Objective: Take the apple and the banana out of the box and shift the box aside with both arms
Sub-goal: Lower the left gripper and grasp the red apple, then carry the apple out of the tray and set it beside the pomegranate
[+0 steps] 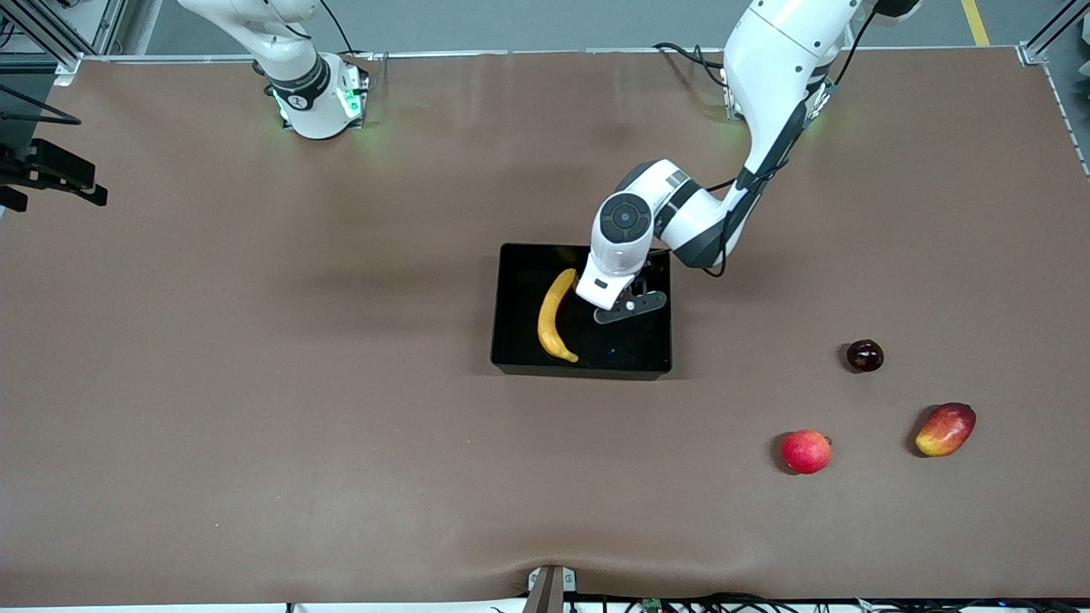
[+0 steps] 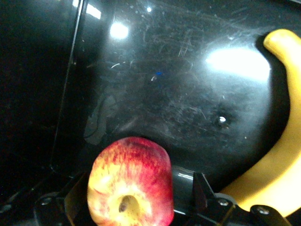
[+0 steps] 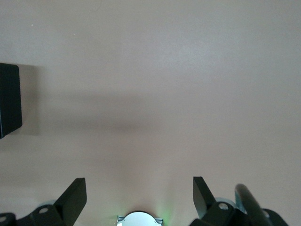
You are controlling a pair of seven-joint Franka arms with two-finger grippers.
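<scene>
The black box (image 1: 581,371) sits mid-table. The yellow banana (image 1: 554,316) lies in it, at the end toward the right arm. My left gripper (image 1: 629,308) is low inside the box beside the banana. In the left wrist view it (image 2: 131,197) is starting to close on a red apple with yellow streaks (image 2: 130,181), just above the glossy box floor (image 2: 164,84), with the banana (image 2: 277,165) alongside. My right gripper (image 3: 139,193) is open and empty, high over bare table near its base; its fingers show at the left edge of the front view. A corner of the box (image 3: 9,99) shows in its wrist view.
Toward the left arm's end of the table lie a second red apple (image 1: 806,451), a red-yellow mango (image 1: 945,430) and a small dark round fruit (image 1: 864,355), all nearer the front camera than the box. The right arm's base (image 1: 317,98) stands at the table's edge.
</scene>
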